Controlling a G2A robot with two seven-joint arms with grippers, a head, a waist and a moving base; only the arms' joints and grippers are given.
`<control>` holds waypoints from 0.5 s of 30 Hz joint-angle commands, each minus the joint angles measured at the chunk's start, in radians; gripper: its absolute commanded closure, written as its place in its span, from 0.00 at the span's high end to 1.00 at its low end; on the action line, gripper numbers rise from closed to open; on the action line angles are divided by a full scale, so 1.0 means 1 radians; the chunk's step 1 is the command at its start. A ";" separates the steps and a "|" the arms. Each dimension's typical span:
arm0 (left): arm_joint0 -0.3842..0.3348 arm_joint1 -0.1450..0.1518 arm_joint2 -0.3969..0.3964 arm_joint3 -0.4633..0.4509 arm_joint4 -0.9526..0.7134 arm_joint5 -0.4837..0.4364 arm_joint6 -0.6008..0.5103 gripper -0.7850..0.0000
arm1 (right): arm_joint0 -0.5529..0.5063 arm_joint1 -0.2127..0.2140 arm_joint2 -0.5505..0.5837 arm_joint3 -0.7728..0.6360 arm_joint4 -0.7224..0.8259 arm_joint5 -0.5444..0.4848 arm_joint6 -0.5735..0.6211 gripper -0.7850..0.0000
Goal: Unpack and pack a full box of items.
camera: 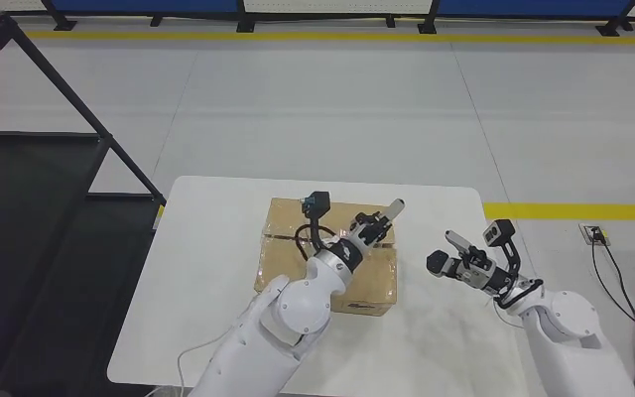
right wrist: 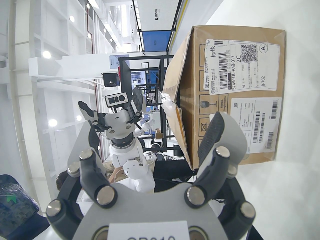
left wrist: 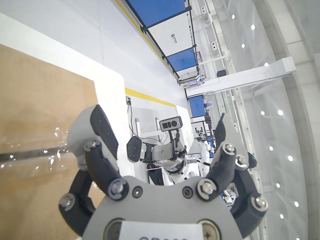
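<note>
Box (camera: 288,226), taped along its top, sits mid-frame; left gripper (camera: 381,218) spread above its right edge, right gripper (camera: 444,250) spread further right. A one-sided pull could drag it.

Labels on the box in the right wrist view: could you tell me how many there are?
2: a shipping label and, beside it, a barcode label, on one side of the box; hidden sides may carry more.

Bright ceiling lamps (left wrist: 253,27) light evenly; wrist views warp edgeways.
</note>
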 commanded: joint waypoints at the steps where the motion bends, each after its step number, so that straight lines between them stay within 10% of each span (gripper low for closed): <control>1: 0.018 0.009 -0.053 -0.064 0.007 -0.001 -0.007 1.00 | -0.001 0.000 0.002 -0.010 0.021 -0.026 0.021 1.00; 15: 0.387 0.114 -0.726 -0.485 0.007 0.042 -0.357 1.00 | 0.234 -0.025 -0.198 0.000 -0.020 -0.039 0.110 1.00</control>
